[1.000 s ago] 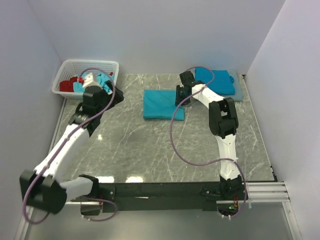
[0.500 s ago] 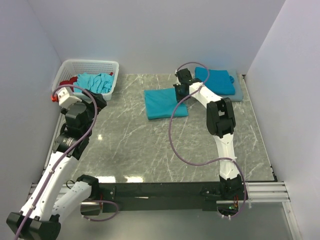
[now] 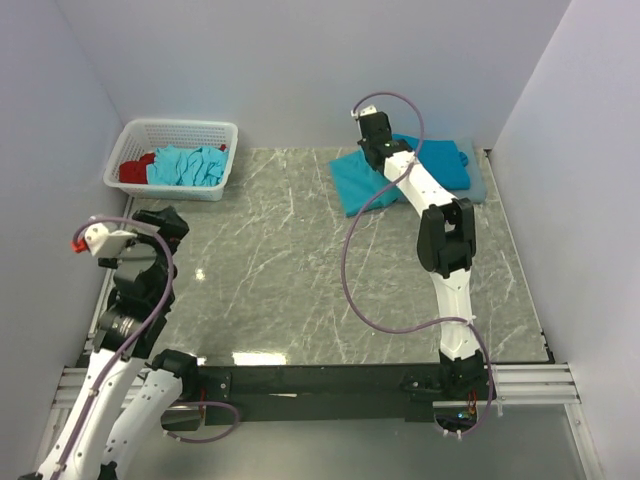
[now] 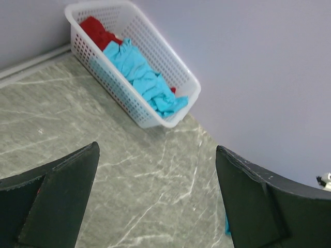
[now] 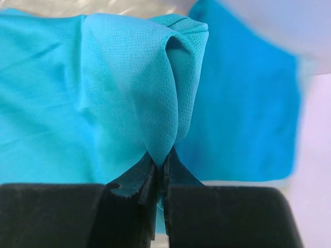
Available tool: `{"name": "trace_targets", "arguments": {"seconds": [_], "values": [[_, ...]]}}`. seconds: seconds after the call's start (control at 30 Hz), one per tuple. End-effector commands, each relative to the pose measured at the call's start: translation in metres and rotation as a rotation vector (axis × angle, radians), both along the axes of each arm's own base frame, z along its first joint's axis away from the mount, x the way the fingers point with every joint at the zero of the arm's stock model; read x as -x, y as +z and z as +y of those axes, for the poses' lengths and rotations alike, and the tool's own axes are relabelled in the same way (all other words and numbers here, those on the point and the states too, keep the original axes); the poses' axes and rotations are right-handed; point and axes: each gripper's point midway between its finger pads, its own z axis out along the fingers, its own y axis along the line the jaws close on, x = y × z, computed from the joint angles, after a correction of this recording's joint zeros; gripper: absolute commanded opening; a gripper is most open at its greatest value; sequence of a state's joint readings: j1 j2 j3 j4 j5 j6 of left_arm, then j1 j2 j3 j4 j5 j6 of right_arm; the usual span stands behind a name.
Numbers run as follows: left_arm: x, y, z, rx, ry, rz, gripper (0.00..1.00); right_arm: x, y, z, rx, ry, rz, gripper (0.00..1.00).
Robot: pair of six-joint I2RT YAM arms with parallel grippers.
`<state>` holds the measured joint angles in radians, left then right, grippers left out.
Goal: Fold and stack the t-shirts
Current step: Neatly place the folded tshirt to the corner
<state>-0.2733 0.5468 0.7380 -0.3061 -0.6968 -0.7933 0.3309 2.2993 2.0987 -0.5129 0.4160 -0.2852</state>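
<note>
My right gripper (image 3: 379,150) is shut on a pinched fold of a folded teal t-shirt (image 3: 355,182) and holds that edge up at the back of the table. In the right wrist view the fingers (image 5: 161,164) clamp the fold of this shirt (image 5: 129,77). Another folded teal t-shirt (image 3: 440,163) lies just to the right on a grey-blue pad (image 3: 478,185); it also shows in the right wrist view (image 5: 243,103). Crumpled turquoise t-shirts (image 3: 190,165) lie in the basket. My left gripper (image 3: 165,222) is open and empty at the near left; its jaws (image 4: 158,150) stand wide apart above the table.
A white lattice basket (image 3: 215,130) stands at the back left, also in the left wrist view (image 4: 178,77), with a red cloth (image 3: 133,170) beside the turquoise shirts (image 4: 139,72). White walls close in the back and both sides. The marble tabletop (image 3: 280,280) lies between the arms.
My right gripper has carried the folded t-shirt from the table's middle toward the back right, next to the other folded shirt. My left arm has drawn back from the basket to the near left.
</note>
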Motion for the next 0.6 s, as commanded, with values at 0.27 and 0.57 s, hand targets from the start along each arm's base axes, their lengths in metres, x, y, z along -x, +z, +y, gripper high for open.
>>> {"name": "trace_targets", "arguments": {"seconds": [0.27, 0.57], "values": [[0.013, 0.014, 0.021, 0.03, 0.12, -0.064, 1.0, -0.021, 0.122, -0.041, 0.105, -0.131, -0.274, 0.0], [0.005, 0.008, 0.019, 0.027, 0.122, -0.009, 0.99, -0.023, 0.155, -0.056, 0.123, -0.144, -0.337, 0.0]]}}
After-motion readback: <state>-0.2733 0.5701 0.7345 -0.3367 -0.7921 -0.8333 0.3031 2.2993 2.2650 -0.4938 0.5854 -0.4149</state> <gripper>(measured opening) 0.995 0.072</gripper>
